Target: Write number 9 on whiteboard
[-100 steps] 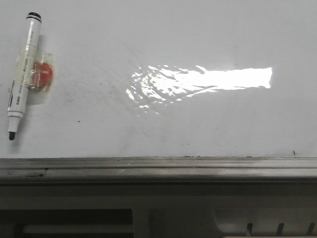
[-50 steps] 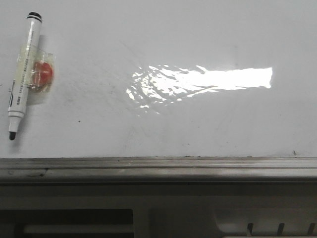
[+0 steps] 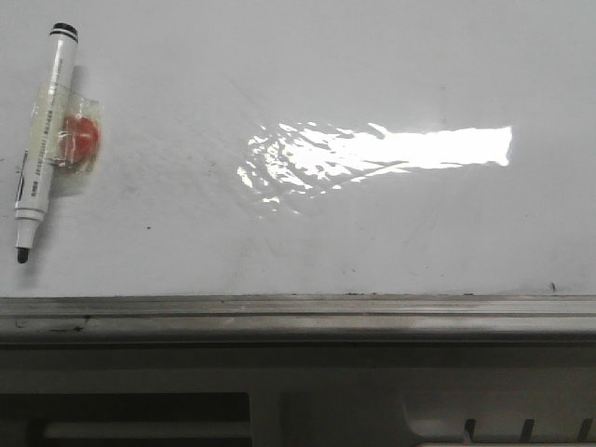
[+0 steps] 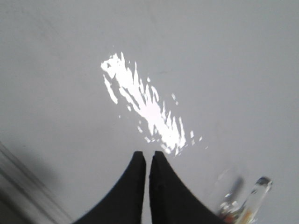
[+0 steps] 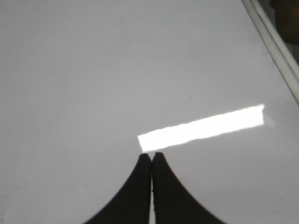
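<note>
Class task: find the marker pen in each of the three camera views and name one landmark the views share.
Front view: marker pen lies at the far left of the whiteboard, tip toward the ledge.
Left wrist view: a blurred part shows at the bottom right edge.
Right wrist view: not in it.
Shared landmark: the bright glare patch.

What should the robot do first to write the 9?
Probably move the left tool toward the marker and open it. The whiteboard shows no 9, both tools are shut and empty, and the marker lies uncapped at the board's left.
</note>
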### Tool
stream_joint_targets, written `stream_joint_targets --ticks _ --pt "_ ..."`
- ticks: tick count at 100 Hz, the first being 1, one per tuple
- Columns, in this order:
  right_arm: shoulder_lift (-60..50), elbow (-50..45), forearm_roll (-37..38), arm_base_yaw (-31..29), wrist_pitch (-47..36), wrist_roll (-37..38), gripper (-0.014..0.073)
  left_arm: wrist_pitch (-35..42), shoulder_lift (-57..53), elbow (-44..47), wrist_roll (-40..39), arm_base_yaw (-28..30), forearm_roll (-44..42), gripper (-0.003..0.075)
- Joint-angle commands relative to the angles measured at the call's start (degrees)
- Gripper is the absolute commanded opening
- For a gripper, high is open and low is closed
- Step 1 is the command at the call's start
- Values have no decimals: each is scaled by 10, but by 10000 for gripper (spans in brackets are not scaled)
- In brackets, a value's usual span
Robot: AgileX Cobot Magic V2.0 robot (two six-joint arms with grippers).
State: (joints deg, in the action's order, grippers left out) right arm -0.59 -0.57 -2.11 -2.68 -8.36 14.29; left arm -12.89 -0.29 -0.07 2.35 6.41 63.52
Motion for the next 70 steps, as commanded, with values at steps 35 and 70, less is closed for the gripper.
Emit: stream_joint_targets --ticks 35,70 --pt "50 198 -113 -3 314 -34 -65 -98 49 -164 105 -1 -120 -18" --pt "177 390 -52 11 479 -113 274 -276 261 -350 103 -59 -290 358"
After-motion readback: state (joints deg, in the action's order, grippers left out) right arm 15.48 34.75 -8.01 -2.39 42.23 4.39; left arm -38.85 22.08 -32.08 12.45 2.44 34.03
